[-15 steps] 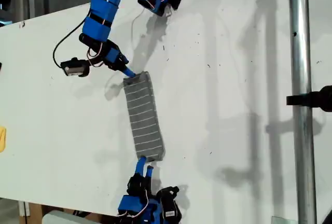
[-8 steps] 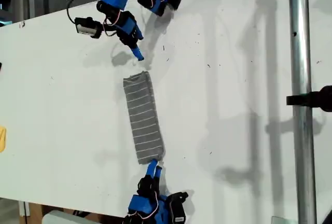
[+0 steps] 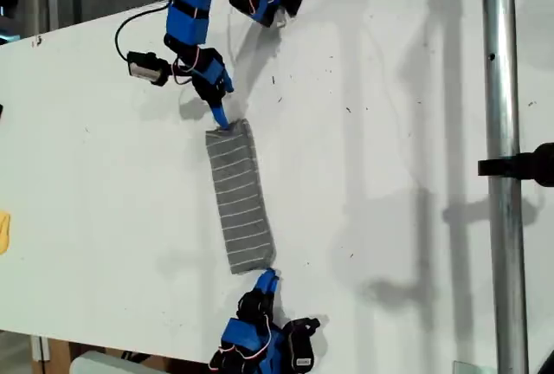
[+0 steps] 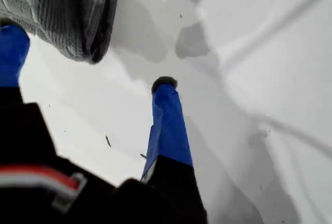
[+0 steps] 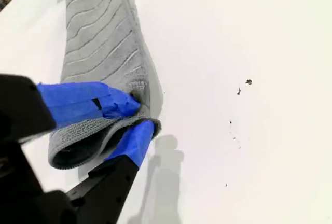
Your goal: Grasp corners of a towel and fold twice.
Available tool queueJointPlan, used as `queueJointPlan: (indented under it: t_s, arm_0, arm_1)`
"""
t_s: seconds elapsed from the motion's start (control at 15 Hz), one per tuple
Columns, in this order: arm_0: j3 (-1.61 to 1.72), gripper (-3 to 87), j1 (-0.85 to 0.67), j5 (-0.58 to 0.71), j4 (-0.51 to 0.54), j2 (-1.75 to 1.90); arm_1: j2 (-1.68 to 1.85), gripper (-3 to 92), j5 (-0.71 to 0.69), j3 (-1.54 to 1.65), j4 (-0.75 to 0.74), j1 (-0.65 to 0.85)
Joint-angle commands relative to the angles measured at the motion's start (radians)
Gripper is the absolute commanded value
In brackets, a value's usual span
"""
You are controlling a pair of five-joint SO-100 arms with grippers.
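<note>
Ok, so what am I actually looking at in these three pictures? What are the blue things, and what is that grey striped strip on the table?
You are looking at me: a pair of small blue robot arms, each ending in a two-fingered claw. The wide picture comes from a camera looking down on the white table. The other two pictures come from little cameras riding on the claws, so they show the fingers up close.

The grey striped thing is a towel, lying folded into a narrow strip. My first claw is at the end of the strip nearer the exterior view's top. It is open, with its fingers spread at the cloth's edge and holding nothing. My second claw is at the opposite end, pinched shut on a corner of the towel.
</note>
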Motion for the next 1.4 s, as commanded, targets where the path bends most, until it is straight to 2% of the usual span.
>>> queueJointPlan:
  t_s: [0.0, 0.13, 0.2, 0.33, 0.4, 0.47, 0.6, 0.8, 0.87, 0.93, 1.0, 1.13, 1.2, 1.27, 1.33]
  arm_0:
    - [-0.006, -0.4, 0.041, 0.009, -0.040, 0.006]
    - [-0.002, -2.6, 0.057, -0.011, -0.038, 0.006]
    - [0.000, -2.6, 0.060, -0.018, -0.037, 0.006]
    - [0.000, -2.6, 0.058, -0.015, -0.035, 0.006]
    - [0.000, -2.6, 0.058, -0.014, -0.034, 0.006]
    - [-0.002, -2.6, 0.057, -0.014, -0.031, 0.006]
    - [0.005, -2.6, 0.054, -0.014, -0.029, 0.006]
    - [0.003, -2.6, 0.018, 0.043, -0.046, 0.006]
    - [0.003, -2.6, 0.002, 0.069, -0.060, 0.006]
    - [0.003, -2.6, -0.009, 0.095, -0.074, 0.006]
    - [0.005, -2.6, -0.011, 0.106, -0.081, 0.006]
    - [0.009, -2.6, -0.012, 0.107, -0.081, 0.006]
    - [0.009, -2.6, -0.012, 0.107, -0.081, 0.006]
    - [0.011, -2.6, -0.012, 0.115, -0.081, 0.006]
    - [0.014, -2.4, -0.011, 0.107, -0.075, 0.006]
  arm_1:
    - [-0.239, 46.0, -0.005, -0.210, -0.152, -0.023]
    - [-0.440, 45.5, 0.017, -0.411, -0.179, -0.057]
    - [-0.523, 41.6, 0.048, -0.500, -0.190, -0.087]
    - [-0.652, 9.2, 0.097, -0.658, -0.193, -0.164]
    - [-0.664, 1.8, 0.094, -0.678, -0.172, -0.181]
    - [-0.598, -0.2, 0.091, -0.609, -0.144, -0.172]
    - [-0.249, -0.2, 0.083, -0.305, -0.041, -0.114]
    - [0.431, -0.2, 0.063, -0.101, 0.522, -0.035]
    - [0.561, -0.2, 0.069, -0.112, 0.652, -0.038]
    - [0.626, -0.2, 0.124, -0.117, 0.646, -0.114]
    - [0.541, -0.2, 0.137, -0.133, 0.554, -0.163]
    - [0.229, -0.3, 0.167, -0.198, 0.189, -0.245]
    - [0.009, 0.2, 0.169, -0.354, 0.104, -0.275]
    - [-0.175, 9.6, 0.186, -0.545, 0.121, -0.291]
    - [-0.261, 38.4, 0.146, -0.704, 0.135, -0.308]
